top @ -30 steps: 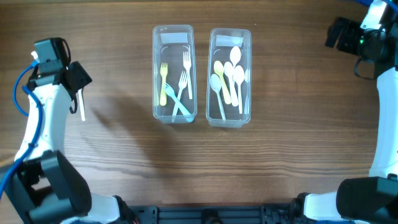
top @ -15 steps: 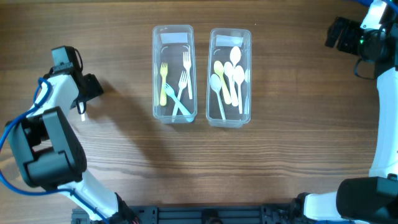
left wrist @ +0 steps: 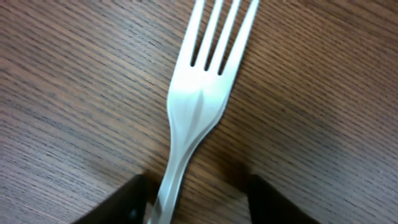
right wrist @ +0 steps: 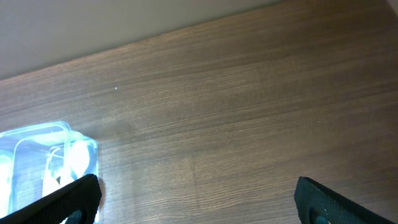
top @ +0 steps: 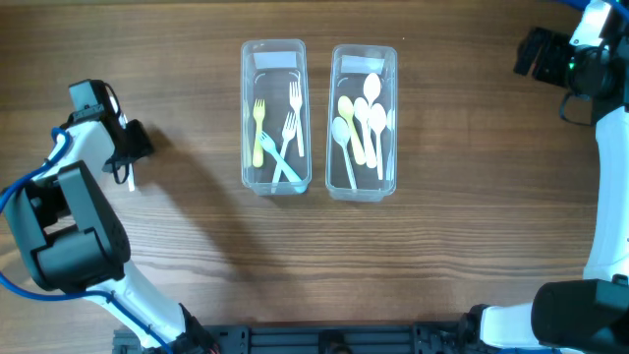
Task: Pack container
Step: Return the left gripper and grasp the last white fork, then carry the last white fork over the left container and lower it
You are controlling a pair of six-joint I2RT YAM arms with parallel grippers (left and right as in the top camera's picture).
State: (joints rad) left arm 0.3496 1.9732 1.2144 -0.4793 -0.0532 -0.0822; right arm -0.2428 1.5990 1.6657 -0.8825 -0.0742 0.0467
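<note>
A white plastic fork lies flat on the wooden table, tines pointing away in the left wrist view. My left gripper straddles its handle; the handle lies close to the left finger, with a gap to the right one. From overhead the left gripper sits at the far left and the fork's end pokes out below it. Two clear containers stand mid-table: the left one holds forks, the right one holds spoons. My right gripper hangs open at the back right, holding nothing.
The right wrist view shows bare wood between the wide-open right gripper fingers and a corner of a clear container at the left. Bare wooden table surrounds both containers.
My left gripper has turned and come down over the fork's handle, and its jaws have narrowed around it. The right arm has not moved.
</note>
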